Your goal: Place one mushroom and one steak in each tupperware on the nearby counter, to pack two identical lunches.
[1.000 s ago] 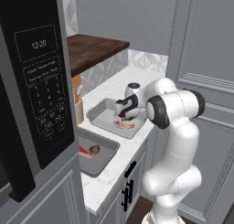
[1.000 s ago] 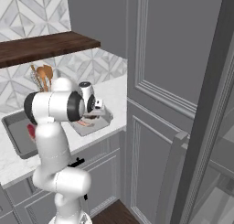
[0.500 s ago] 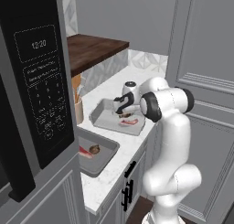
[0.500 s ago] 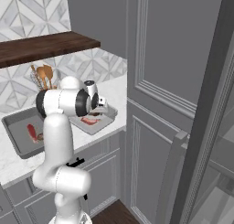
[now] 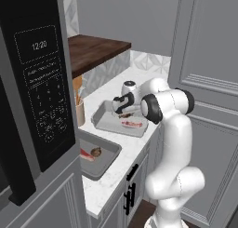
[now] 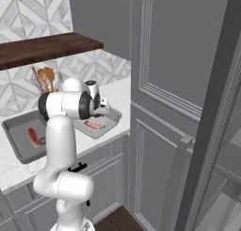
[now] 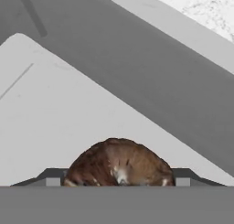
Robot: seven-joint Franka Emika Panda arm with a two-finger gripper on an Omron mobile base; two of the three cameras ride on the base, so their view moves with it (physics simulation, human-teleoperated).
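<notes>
Simulated kitchen, one moment seen from three cameras. The counter [image 5: 116, 173] is white, lightly speckled stone over grey panelled cabinets with black handles. Two tupperware trays rest on it, each a shallow grey rectangle with rounded corners and a raised rim. The nearer tray [image 5: 95, 156], closest to the black microwave [image 5: 35, 92], holds a flat red steak [image 5: 86, 155] streaked with white and, just beside it, a small brown rounded mushroom [image 5: 96, 151]. The farther tray [image 5: 104, 122], next along the counter from the microwave, holds a second marbled steak [image 5: 131, 124] near its front edge. A second mushroom [image 7: 119, 164], mottled brown with pale flecks and domed in outline, sits low between the gripper's finger tips in the hand view, over the tray's smooth pale floor and close to its sloping grey wall. In the left base view this lump shows as a dark spot [image 5: 123, 115] directly under the gripper, behind that steak. A pot of wooden utensils [image 6: 43, 79] stands on the counter behind the trays, below a dark brown wooden shelf [image 5: 95, 50].

The white arm rises from the base, bends at a dark-ringed elbow and reaches sideways over the farther tray. Its gripper [image 5: 122, 110] points down into the tray, jaws spread wide on either side of the mushroom; whether the pads touch it cannot be told.
</notes>
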